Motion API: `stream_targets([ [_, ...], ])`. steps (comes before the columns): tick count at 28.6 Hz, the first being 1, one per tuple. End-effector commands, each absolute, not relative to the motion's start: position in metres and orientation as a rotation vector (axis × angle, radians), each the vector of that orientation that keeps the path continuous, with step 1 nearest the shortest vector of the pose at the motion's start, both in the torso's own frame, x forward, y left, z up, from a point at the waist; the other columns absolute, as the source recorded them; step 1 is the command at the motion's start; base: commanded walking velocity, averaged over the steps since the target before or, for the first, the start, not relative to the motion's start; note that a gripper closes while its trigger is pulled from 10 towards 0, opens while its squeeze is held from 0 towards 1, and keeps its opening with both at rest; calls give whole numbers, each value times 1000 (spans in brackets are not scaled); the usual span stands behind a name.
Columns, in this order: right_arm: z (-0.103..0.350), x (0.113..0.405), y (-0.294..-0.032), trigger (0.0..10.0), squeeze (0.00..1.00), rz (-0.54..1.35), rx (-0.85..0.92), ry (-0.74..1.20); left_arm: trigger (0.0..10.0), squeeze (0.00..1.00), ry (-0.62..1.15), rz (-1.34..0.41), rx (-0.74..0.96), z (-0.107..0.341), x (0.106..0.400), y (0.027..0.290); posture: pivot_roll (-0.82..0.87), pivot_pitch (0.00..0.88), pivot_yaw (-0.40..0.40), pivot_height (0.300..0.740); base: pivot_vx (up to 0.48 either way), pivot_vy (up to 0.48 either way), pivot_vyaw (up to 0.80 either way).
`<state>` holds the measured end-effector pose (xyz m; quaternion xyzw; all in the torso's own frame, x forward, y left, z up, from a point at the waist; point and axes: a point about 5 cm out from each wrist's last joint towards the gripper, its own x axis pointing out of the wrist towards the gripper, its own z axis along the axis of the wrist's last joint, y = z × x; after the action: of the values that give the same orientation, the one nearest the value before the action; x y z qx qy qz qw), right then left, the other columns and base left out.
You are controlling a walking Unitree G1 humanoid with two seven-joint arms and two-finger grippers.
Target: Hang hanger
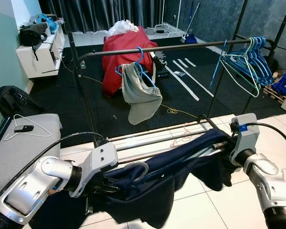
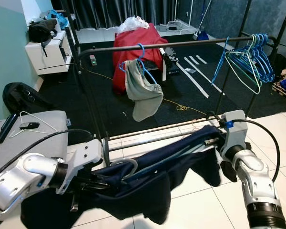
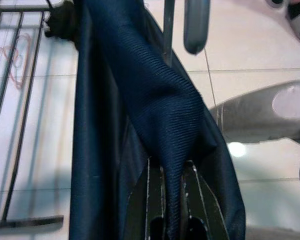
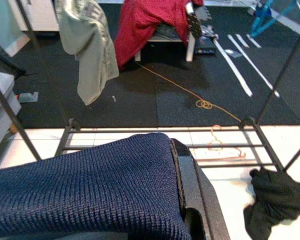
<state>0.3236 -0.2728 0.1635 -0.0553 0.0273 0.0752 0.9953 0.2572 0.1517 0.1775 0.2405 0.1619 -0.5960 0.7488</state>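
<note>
A navy garment (image 1: 181, 162) is stretched between my two grippers, low in front of the clothes rack. A grey hanger hook (image 1: 139, 166) pokes out of the garment near my left hand. My left gripper (image 3: 170, 210) is shut on a fold of the navy cloth, which runs between its fingers. My right gripper (image 1: 222, 143) is shut on the garment's other end, and one black finger (image 4: 190, 185) shows beside the knit. The rack's top bar (image 1: 181, 46) runs across above and beyond the garment. It carries a grey garment (image 1: 140, 93) on a blue hanger.
Several blue and green hangers (image 1: 252, 59) bunch at the bar's right end. The rack's low rails (image 1: 152, 136) hold a pink hanger (image 1: 181, 133). A red-draped object (image 1: 126, 52) stands behind the rack. A grey seat (image 1: 24, 143) is at my left. Black cloth (image 4: 275, 200) lies on the tiles.
</note>
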Motion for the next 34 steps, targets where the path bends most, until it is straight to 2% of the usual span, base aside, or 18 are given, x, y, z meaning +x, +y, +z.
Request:
stream_targets([
  [1, 169, 319, -296, 0, 0, 41, -59, 31, 0, 0, 340, -1245, 505, 180, 262, 165, -103, 72, 21, 740, 0, 0, 0],
  [2, 169, 319, -296, 0, 0, 41, -59, 31, 0, 0, 340, -1245, 505, 180, 262, 165, -103, 72, 21, 740, 0, 0, 0],
  [3, 162, 317, -295, 0, 0, 55, -35, 53, 0, 0, 262, -1221, 468, 189, 266, 165, -103, 71, 20, 740, 0, 0, 0],
  [5, 162, 317, -295, 0, 0, 55, -35, 53, 0, 0, 262, -1221, 468, 189, 266, 165, -103, 71, 20, 740, 0, 0, 0],
  [8, 139, 314, -267, 0, 0, 215, -23, 146, 0, 0, 18, -1205, 365, 218, 274, 160, -98, 74, 22, 740, 0, 0, 0],
  [14, 126, 312, -248, 0, 0, 292, -41, 187, 0, 0, -73, -1218, 305, 232, 274, 153, -97, 73, 21, 740, 0, 0, 0],
  [18, 119, 313, -223, 0, 0, 372, -41, 188, 0, 0, -107, -1252, 259, 235, 271, 146, -91, 67, 22, 740, 0, 0, 0],
  [24, 130, 321, -233, 0, 0, 330, -28, 148, 0, 0, -52, -1327, 296, 226, 263, 143, -92, 64, 23, 740, 0, 0, 0],
  [26, 142, 326, -242, 0, 0, 303, -39, 112, 0, 0, 0, -1345, 378, 216, 262, 140, -96, 55, 19, 740, 0, 0, 0],
  [30, 154, 329, -248, 0, 0, 285, -59, 79, 0, 0, 32, -1351, 425, 209, 262, 140, -97, 54, 19, 740, 0, 0, 0],
  [34, 157, 329, -260, 0, 0, 252, -77, 80, 0, 0, 10, -1347, 384, 213, 262, 141, -100, 51, 16, 740, 0, 0, 0],
])
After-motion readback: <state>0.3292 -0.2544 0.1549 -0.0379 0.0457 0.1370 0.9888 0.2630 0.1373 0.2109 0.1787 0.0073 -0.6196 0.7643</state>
